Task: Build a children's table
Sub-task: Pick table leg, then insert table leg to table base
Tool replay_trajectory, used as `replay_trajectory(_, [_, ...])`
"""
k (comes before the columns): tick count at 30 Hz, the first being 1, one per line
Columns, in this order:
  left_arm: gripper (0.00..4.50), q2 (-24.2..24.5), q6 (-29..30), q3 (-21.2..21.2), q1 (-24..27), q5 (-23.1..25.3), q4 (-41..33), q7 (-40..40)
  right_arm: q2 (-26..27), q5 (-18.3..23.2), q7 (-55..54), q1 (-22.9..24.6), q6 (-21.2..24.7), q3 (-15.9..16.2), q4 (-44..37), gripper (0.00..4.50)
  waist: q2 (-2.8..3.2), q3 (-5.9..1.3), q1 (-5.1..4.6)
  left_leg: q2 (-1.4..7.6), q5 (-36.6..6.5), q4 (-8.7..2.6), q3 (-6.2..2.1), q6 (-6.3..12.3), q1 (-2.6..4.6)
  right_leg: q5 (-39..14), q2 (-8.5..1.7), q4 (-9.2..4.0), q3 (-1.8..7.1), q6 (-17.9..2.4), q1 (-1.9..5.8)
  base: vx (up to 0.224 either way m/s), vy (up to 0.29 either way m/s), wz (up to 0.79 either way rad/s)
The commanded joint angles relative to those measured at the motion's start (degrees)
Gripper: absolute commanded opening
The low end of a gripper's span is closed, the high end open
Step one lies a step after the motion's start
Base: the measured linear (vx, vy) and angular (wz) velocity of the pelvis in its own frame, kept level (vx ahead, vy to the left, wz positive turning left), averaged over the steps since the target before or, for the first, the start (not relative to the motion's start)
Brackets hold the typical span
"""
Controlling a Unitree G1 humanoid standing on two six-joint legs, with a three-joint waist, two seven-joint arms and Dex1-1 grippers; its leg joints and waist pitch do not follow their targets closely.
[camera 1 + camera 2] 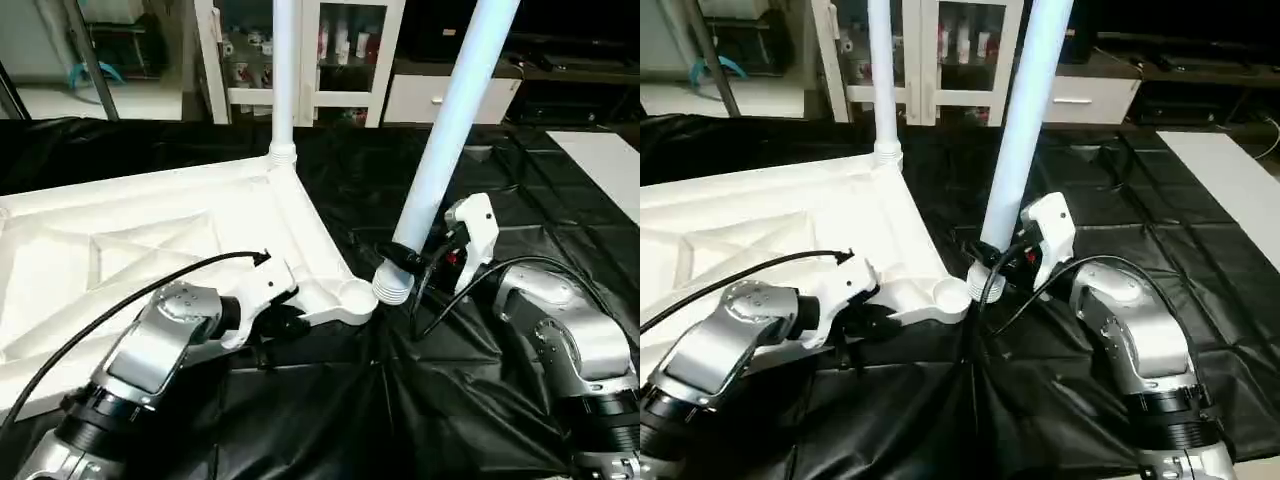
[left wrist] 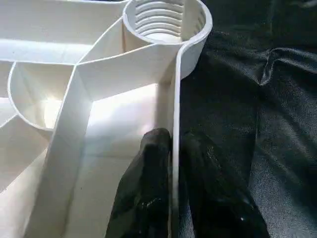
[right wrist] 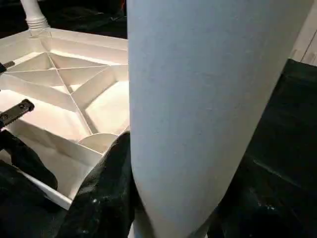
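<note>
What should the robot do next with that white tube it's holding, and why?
Probably shift the long white tube leg sideways and lower its ribbed end into the open round corner socket of the white plastic table top. The right gripper holds the leg tilted, its end just beside the socket, while the left gripper pinches the top's rim, steadying it. One leg already stands in the far corner.

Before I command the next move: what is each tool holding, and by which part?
Left tool pinches the table top's side rim just short of the empty corner socket. Right tool holds the loose leg just above its threaded end.
</note>
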Motion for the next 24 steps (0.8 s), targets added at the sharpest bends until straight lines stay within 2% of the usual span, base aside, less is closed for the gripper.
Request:
replay_trajectory(1, [0.79, 1.8, -0.9, 0.1, 0.7, 1.7, 0.9, 0.2, -0.7, 1.5, 1.0, -1.2, 1.3, -0.7, -0.8, 1.82, -0.37, -3.10, 0.31, 5.66, -12.0, -5.54, -2.84, -0.73, 2.02, -6.5, -3.95, -4.59, 1.85, -11.8, 0.81, 0.000, 0.000, 0.00])
replay_trajectory(7, [0.79, 4.8, -3.3, -0.8, 0.5, 1.9, 1.5, -1.9, -0.9, 2.5, 2.8, -1.7, 1.7, -0.5, -1.0, 1.82, -0.33, -3.04, 0.15, 5.64, -13.3, -5.74, -2.86, -2.31, 2.16, -6.4, -3.85, -4.54, 1.90, -11.3, 0.59, 0.000, 0.000, 0.00])
replay_trajectory(9, [0.79, 6.7, -4.4, -2.1, 0.9, 2.5, 1.3, -3.6, -1.0, 2.7, 3.6, -2.2, 1.7, -0.3, -0.8, 1.82, -0.42, -3.05, 0.13, 5.63, -13.2, -5.76, -2.82, -2.36, 2.16, -6.0, -3.81, -4.49, 1.91, -11.2, 0.57, 0.000, 0.000, 0.00])
replay_trajectory(13, [0.79, 7.6, -4.6, -2.8, 1.4, 2.6, 0.9, -4.4, -1.0, 2.6, 3.7, -2.5, 1.6, -0.3, -0.5, 1.82, -0.35, -3.09, 0.07, 5.63, -12.1, -5.70, -2.74, -2.33, 2.22, -4.5, -3.84, -4.25, 1.87, -11.8, 0.58, 0.000, 0.000, 0.00])
replay_trajectory(17, [0.64, 6.7, -5.2, -3.2, 1.6, 2.5, 1.4, -2.8, -0.1, 2.9, 3.5, -4.0, 1.4, -0.2, 0.6, 1.82, -0.45, -3.18, 0.13, 5.60, -11.5, -5.64, -2.62, -2.25, 2.25, -3.2, -3.76, -4.15, 1.85, -12.2, 0.63, 0.000, 0.000, 0.00])
replay_trajectory(19, [0.43, 5.7, -6.3, -3.0, 1.3, 2.6, 2.3, -1.6, 0.5, 3.0, 3.4, -4.7, 1.2, -0.2, 1.1, 1.82, -0.47, -3.13, 0.15, 5.57, -11.6, -5.60, -2.58, -2.09, 2.19, -3.5, -3.85, -4.25, 1.90, -12.4, 0.62, 0.000, 0.000, 0.00])
replay_trajectory(24, [0.04, 3.3, -9.0, -2.9, 1.2, 1.9, 4.3, -0.3, 2.7, 4.6, 3.9, -6.8, 2.0, -1.0, 3.7, 1.82, -0.38, -2.96, 0.47, 5.77, -15.8, -5.78, -2.59, -3.44, 2.67, -8.8, -3.91, -4.74, 2.10, -11.8, 0.06, 0.000, 0.000, 0.00])
